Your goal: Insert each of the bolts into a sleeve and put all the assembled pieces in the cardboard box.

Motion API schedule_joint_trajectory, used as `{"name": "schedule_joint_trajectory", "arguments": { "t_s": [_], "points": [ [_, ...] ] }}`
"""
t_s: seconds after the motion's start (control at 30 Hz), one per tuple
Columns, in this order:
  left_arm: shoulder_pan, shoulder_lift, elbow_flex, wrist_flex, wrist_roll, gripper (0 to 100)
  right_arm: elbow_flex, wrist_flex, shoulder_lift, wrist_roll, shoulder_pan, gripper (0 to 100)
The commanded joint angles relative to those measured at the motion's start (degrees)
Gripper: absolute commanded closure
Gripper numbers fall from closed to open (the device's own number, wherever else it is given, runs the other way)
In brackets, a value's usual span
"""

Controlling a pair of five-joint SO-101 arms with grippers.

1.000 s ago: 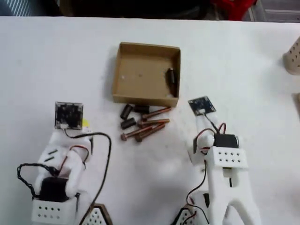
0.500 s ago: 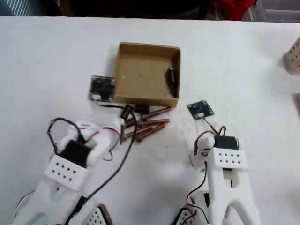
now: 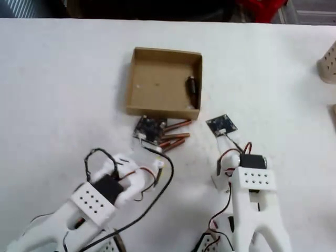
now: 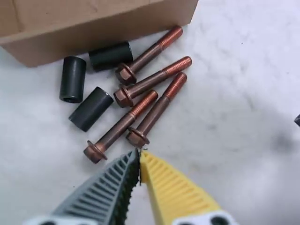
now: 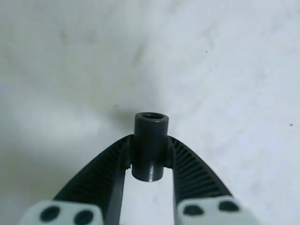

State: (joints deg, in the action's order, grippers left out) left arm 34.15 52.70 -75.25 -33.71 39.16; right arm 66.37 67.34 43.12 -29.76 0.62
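Progress chk: early, by my read. The brown open-topped cardboard box (image 3: pixel 157 112) holds one dark cylindrical piece (image 3: pixel 191 88) lying along an inside wall. Can't tell from here if a bolt sits in it. Loose on the white table (image 3: pixel 63 68), just outside the box's near wall, are four copper-coloured hex-head bolts (image 4: pixel 154 78) fanned together and three short black tube sleeves (image 4: pixel 91 108), one of them touching the cardboard. None of these is mated, so approx four insertions + drops are left, as I judge it.

My right gripper (image 5: pixel 150 140) is clamped on a fourth black sleeve (image 5: pixel 151 127), bore facing away from the wrist, held over bare table apart from the pile. My left gripper (image 4: pixel 139 158) has its grey and yellow fingers pressed together w/ nothing between them. Its tips are just beside the head of the nearest bolt (image 4: pixel 159 108).

Room: the box wall hems the pile on the far side. The bolts lie touching or nearly touching, so there's little gap for a finger btwn them. Their heads face my left gripper w/ open table on that side, prob. the best way in. There's also open table btwn the two arms, enough for the mating I'd say. A pale perforated object (image 3: pixel 328 63) sits at the table's edge, well apart from everything.
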Motion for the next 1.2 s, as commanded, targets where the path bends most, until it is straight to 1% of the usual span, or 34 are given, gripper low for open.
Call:
{"name": "schedule_joint_trajectory", "arguments": {
  "t_s": [0.0,0.07,0.2,0.4,0.63,0.77,1.03,1.17],
  "points": [
    [-3.30,-0.22,0.18,2.20,0.53,98,0.09,-1.54,1.27,-1.85,0.48,98.1],
    [-3.38,-1.45,0.26,2.46,0.70,98,0.35,-1.98,1.27,-1.85,0.31,98.1],
    [-3.56,-10.07,1.32,7.47,0.79,98,0.44,-1.89,1.27,-1.85,0.22,98.1],
    [-3.91,-23.52,6.95,8.26,0.79,98,0.44,-1.89,1.27,-1.85,0.48,98.1],
    [-13.23,-32.31,11.87,8.26,0.79,98,0.44,-1.89,1.27,-1.85,0.48,98.1],
    [-17.45,-36.62,14.07,8.09,0.79,98,0.44,-1.89,1.27,-1.85,0.48,98.1],
    [-26.86,-38.46,17.49,7.82,0.97,98,0.44,-1.89,1.27,-1.85,0.48,98.1],
    [-29.14,-38.37,18.81,6.95,5.45,97,0.44,-1.89,1.27,-1.85,0.48,98.1]
  ]
}}
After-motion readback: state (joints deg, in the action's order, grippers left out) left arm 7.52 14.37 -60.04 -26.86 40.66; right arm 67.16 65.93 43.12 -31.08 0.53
